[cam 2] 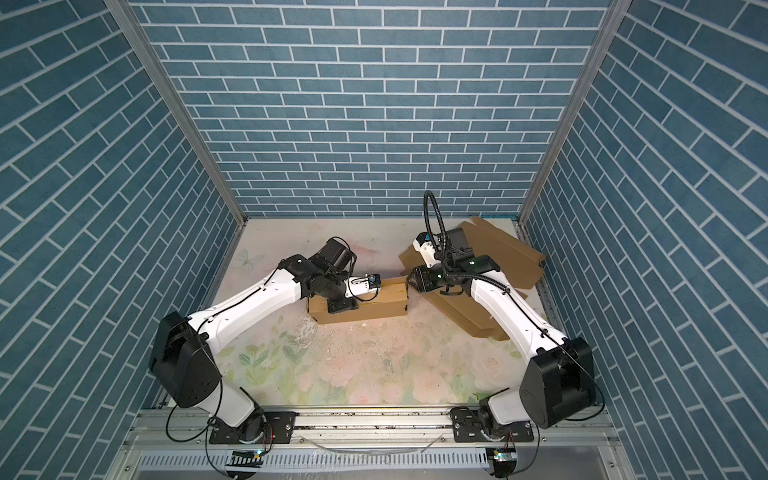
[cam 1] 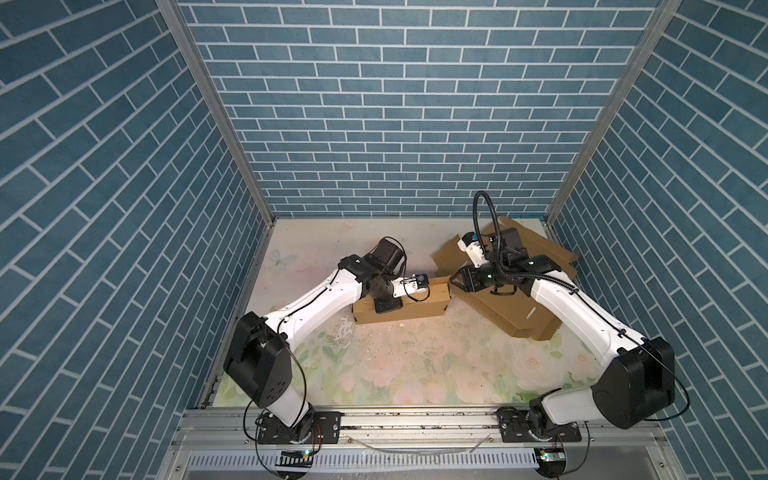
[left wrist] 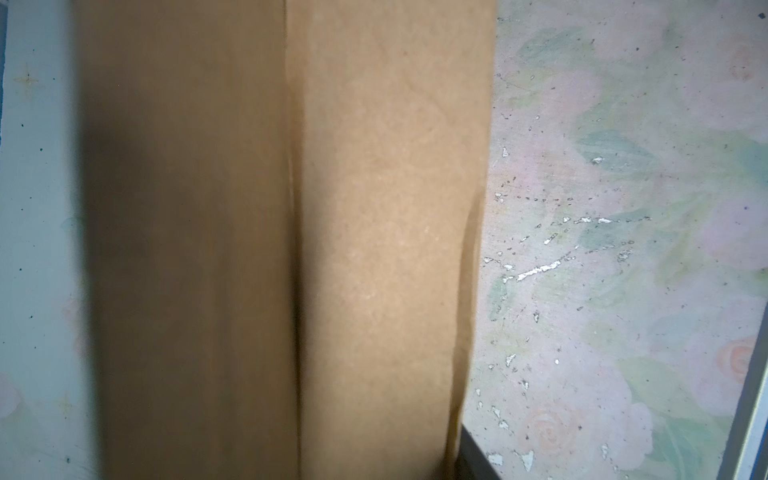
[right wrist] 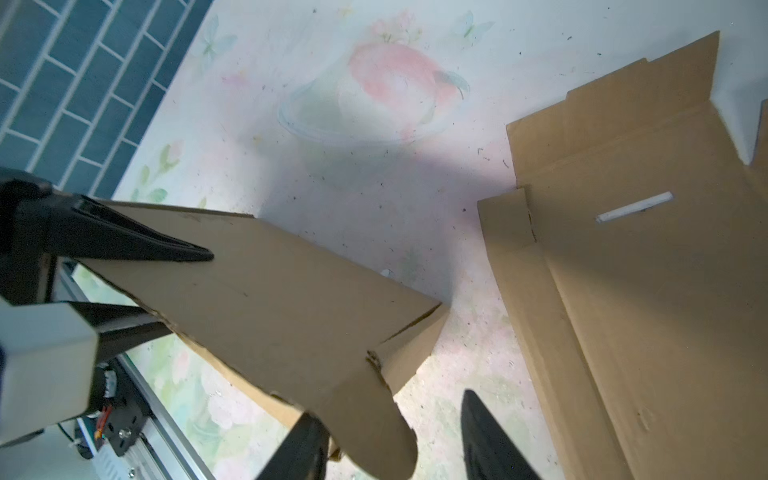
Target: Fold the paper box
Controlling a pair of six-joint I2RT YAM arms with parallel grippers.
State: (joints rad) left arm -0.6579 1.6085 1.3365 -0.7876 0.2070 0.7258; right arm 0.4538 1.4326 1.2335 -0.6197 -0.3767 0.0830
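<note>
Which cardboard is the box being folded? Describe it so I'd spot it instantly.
On the floral table, look near the middle, left of the flat cardboard pile. The paper box alone stands up as a long block; the rest lies flat.

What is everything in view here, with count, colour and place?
box: 1, brown, mid-table, one end flap loose
blanks: a stack, brown, flat on the table's right; count unclear
table: 1, pale floral, under everything
walls: 3, blue brick, around the table
rail: 1, silver, front edge
left arm, right arm: white and black, based at the rail
left gripper: black, clamped on the box
right gripper: black, open at the end flap
</note>
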